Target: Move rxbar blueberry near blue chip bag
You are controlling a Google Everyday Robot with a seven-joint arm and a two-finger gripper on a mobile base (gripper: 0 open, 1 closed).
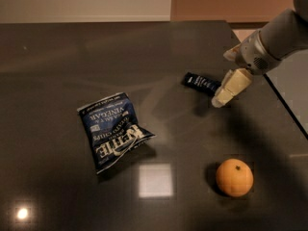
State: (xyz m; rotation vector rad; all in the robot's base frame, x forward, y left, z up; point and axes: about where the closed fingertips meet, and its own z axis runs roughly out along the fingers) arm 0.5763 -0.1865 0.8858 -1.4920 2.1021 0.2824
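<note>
The rxbar blueberry [201, 83] is a small dark navy bar lying flat on the dark table, right of centre. The blue chip bag [112, 127] lies crumpled at the left, with white "Kettle" and "Vinegar" lettering. My gripper [229, 89] comes in from the upper right on a grey arm; its cream fingers hang right at the bar's right end, partly covering it. The bar and the bag lie well apart.
A round orange [234, 177] sits at the front right of the table. The table's right edge [284, 105] runs diagonally just right of my gripper. A bright light reflection [155, 180] shows on the tabletop between the bag and the orange.
</note>
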